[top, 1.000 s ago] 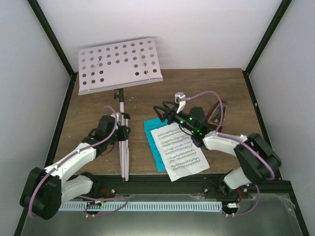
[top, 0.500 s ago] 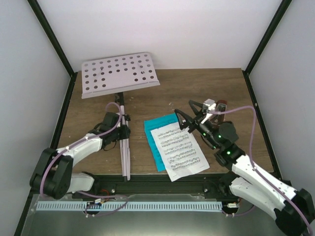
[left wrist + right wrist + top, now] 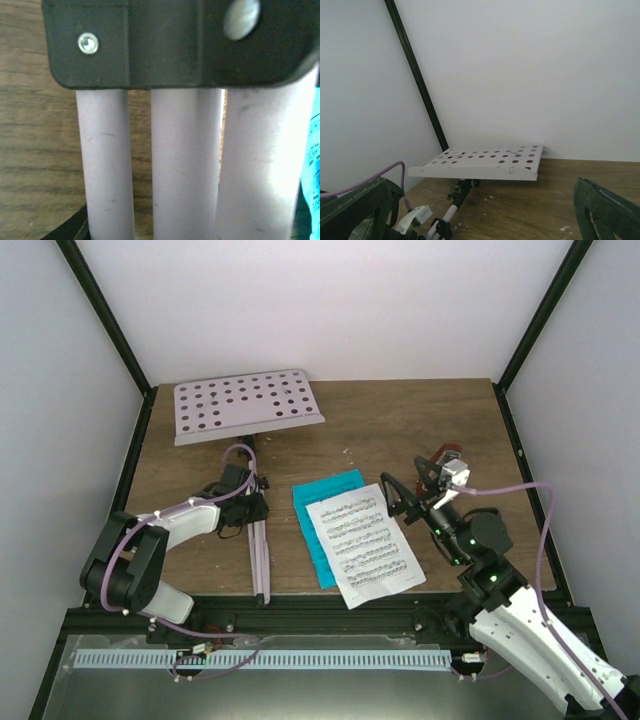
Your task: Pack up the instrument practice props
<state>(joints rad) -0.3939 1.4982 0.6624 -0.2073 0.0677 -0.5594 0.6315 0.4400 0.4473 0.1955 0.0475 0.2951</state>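
The pale pink music stand leans low over the table, its hole-dotted desk at the back left and its folded legs pointing to the near edge. My left gripper is shut on the legs just below the black collar; three pink tubes fill the left wrist view. My right gripper is open and empty, raised beside the white sheet, which lies on the cyan sheet. The brown metronome is partly hidden behind it. The desk also shows in the right wrist view.
A black frame post and white walls close in the wooden table at the back and sides. A metal rail carrying the arm bases runs along the near edge.
The stand's desk has sunk lower, with my left gripper following on the legs. My right arm has drawn back to the right, off the sheets.
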